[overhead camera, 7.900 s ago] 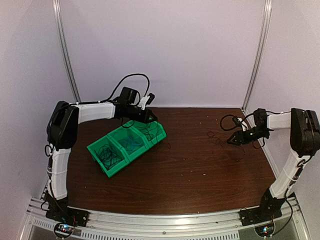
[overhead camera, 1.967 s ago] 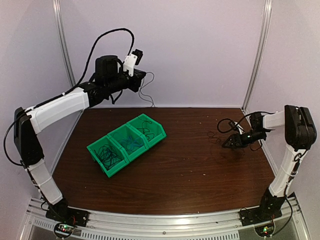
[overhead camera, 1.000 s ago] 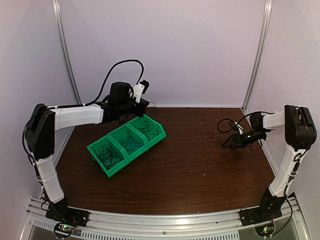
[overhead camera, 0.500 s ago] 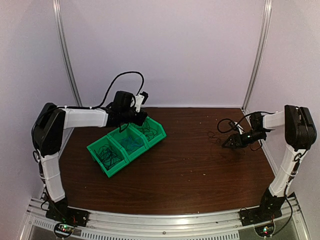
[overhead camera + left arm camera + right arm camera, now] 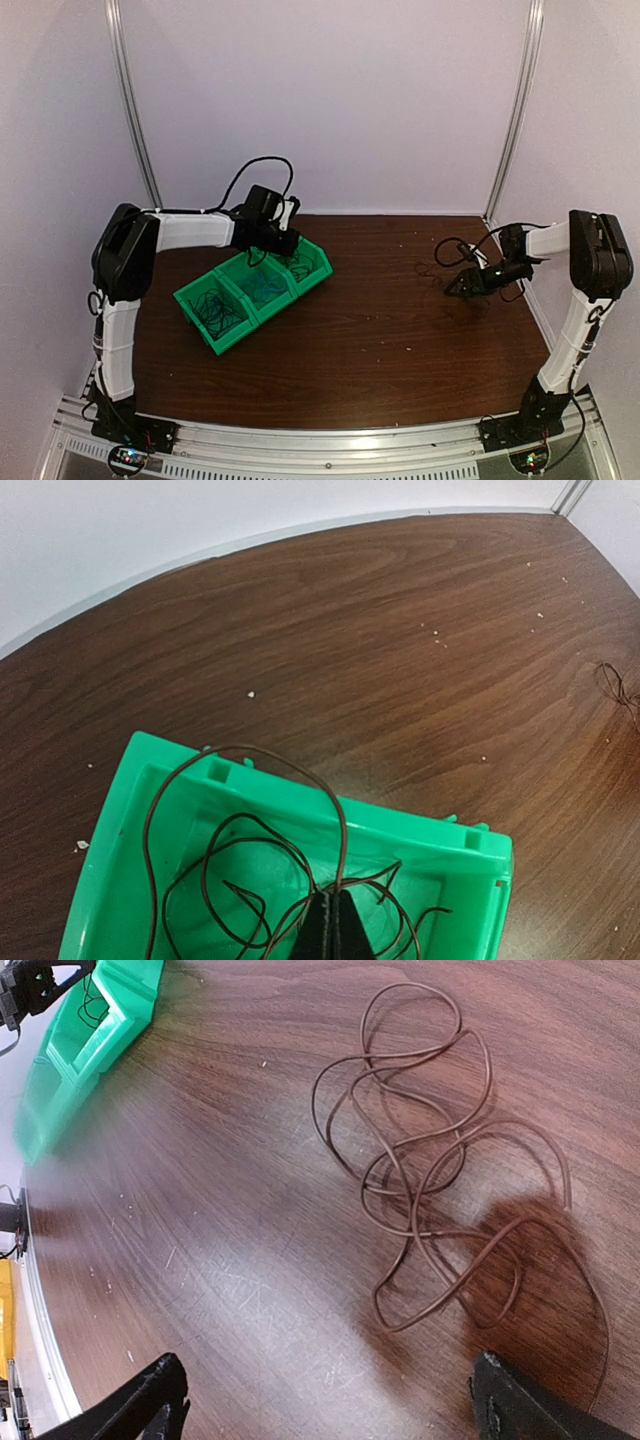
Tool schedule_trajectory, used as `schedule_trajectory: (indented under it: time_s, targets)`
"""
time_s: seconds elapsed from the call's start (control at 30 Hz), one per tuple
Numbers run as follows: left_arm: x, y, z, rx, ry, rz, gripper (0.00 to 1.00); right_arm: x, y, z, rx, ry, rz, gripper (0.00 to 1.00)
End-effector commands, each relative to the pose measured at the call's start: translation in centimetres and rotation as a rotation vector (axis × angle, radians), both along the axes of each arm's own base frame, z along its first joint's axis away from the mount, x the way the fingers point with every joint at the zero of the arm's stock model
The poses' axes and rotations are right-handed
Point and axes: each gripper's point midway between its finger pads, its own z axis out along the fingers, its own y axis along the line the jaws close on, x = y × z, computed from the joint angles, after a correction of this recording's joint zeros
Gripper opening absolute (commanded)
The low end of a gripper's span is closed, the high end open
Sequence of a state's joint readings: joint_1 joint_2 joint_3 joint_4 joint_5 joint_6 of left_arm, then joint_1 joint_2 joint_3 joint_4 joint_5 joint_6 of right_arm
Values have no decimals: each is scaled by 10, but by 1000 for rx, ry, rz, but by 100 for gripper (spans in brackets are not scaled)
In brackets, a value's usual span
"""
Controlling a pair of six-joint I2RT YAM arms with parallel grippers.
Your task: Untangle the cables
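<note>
Left gripper (image 5: 330, 932) pinches a dark cable (image 5: 240, 747) inside the green bin (image 5: 470, 845); right gripper (image 5: 325, 1385) gapes above a tangled brown cable (image 5: 405, 1175), so plenty seems left

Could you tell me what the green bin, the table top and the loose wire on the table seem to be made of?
Green bin: moulded plastic, semi-gloss, judging by its uniform colour and soft highlights along the rim.
Table top: wood or wood-look laminate, dark and grained, with a slight sheen.
Loose wire: thin, probably plastic-insulated, since it holds springy loops; matte brownish.
</note>
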State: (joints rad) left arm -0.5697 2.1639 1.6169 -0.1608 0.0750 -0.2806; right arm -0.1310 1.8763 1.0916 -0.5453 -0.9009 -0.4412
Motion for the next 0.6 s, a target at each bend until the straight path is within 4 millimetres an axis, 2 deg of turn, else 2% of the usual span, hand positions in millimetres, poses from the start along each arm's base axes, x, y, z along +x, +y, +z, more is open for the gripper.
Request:
schedule_trajectory:
  time_s: [0.0, 0.13, 0.37, 0.47, 0.57]
  targets:
    - [4, 3, 23, -49, 4, 28, 0, -3, -1, 0, -10, 24, 0, 100]
    - [-8, 4, 45, -86, -3, 14, 0, -2, 0, 5, -10, 11, 1, 100]
    - [-43, 7, 48, -135, 69, -20, 0, -2, 0, 5, -4, 13, 2, 100]
    - [-42, 11, 47, -120, 82, 0, 0, -2, 1, 3, 1, 16, 4, 100]
    - [-32, 9, 38, -81, 115, 11, 0, -2, 2, 2, 6, 22, 5, 100]
